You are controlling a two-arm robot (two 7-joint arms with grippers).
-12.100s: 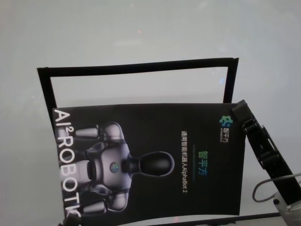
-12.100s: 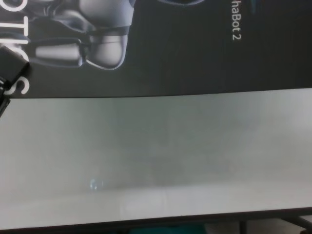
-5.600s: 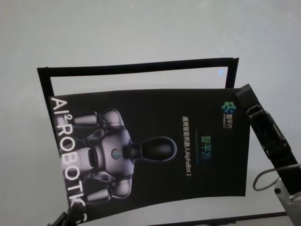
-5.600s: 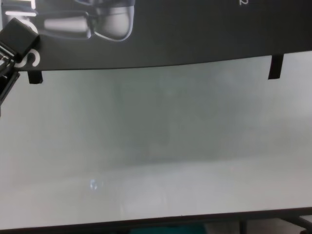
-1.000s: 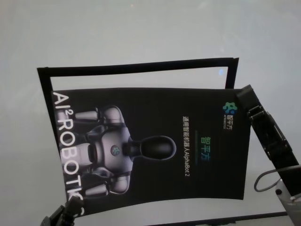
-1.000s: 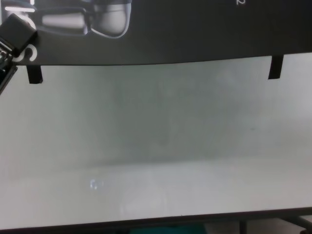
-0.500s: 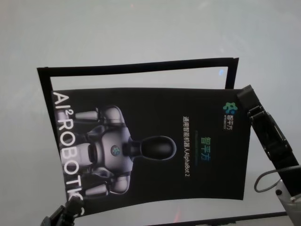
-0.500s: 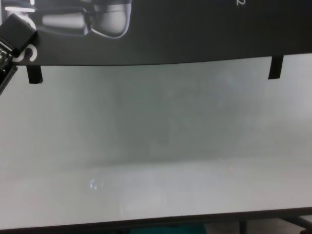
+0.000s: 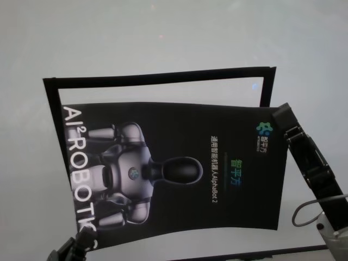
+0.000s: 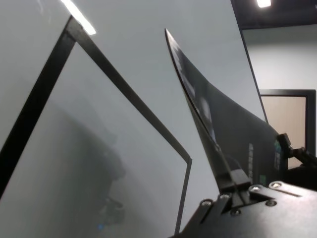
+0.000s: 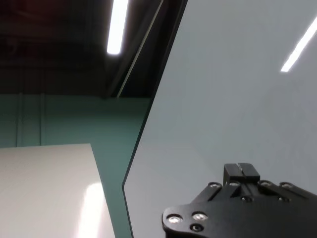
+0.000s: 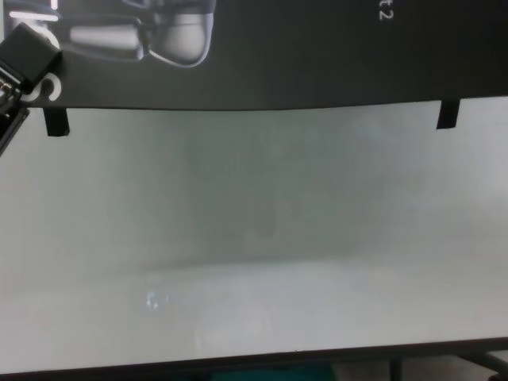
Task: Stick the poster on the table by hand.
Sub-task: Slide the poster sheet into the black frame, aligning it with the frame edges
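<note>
Head view: we see the large glossy black poster (image 9: 174,168) with its silver-grey robot figure held up above the wide white glossy table (image 9: 163,38), overlapping a thin black rectangular tape outline (image 9: 157,77). Left gripper (image 9: 81,239), black block fingertip, sits at the poster's near left corner; left wrist view shows it pinching the poster edge, which curves up off the table. Right gripper (image 9: 283,117) touches the far right corner; we cannot tell its finger state. Two small black tape strips (image 12: 55,121) on the table show from under the near edge.
</note>
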